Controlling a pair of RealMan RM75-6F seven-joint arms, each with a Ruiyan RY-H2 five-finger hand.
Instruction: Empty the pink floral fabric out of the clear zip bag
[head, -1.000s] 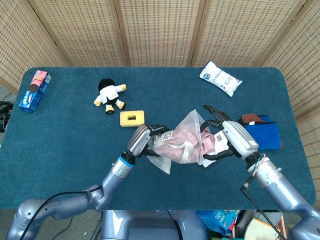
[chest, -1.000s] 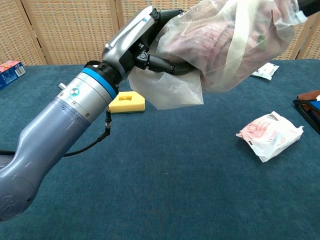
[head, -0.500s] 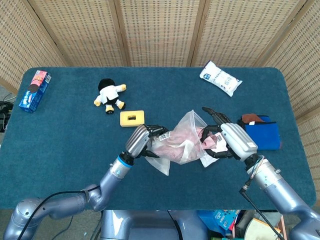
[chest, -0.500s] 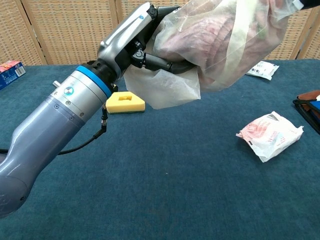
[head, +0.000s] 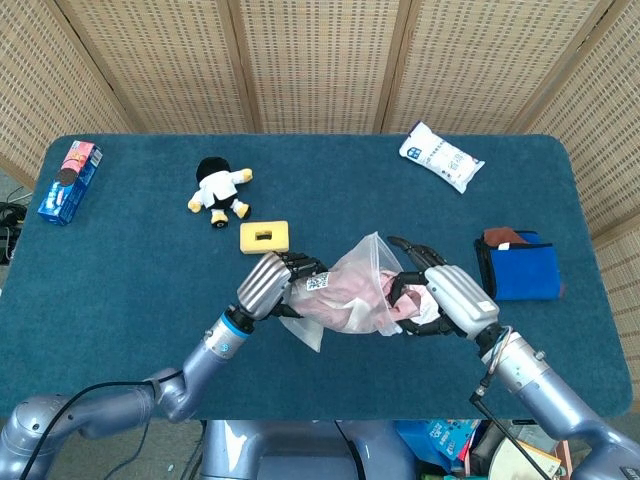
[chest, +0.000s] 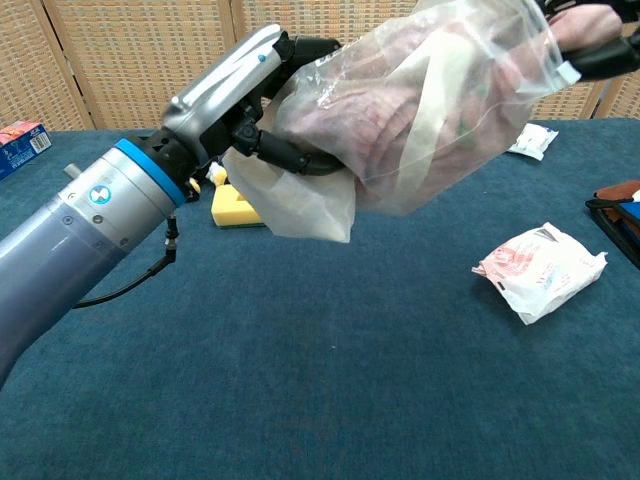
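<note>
The clear zip bag (head: 345, 290) hangs in the air over the table's front middle, and my left hand (head: 268, 284) grips its closed bottom end. Pink floral fabric (head: 352, 296) fills the bag. In the chest view the bag (chest: 420, 110) slants up to the right from my left hand (chest: 235, 95), the fabric (chest: 395, 95) bunched inside. My right hand (head: 440, 300) is at the bag's mouth, fingers curled around fabric that pokes out there. The chest view shows only its dark fingers (chest: 605, 62) at the top right corner, beside a fold of pink.
A small doll (head: 220, 189) and a yellow block (head: 264, 236) lie behind my left hand. A white packet (head: 441, 157) sits at the back right, a blue pouch (head: 520, 267) at the right edge, a snack box (head: 70, 180) far left. A white-and-red packet (chest: 540, 270) lies below the bag.
Both hands have carried the bag leftward and nearer the front edge. My right hand has closed in on the bag's mouth and its fingers have curled onto the fabric.
</note>
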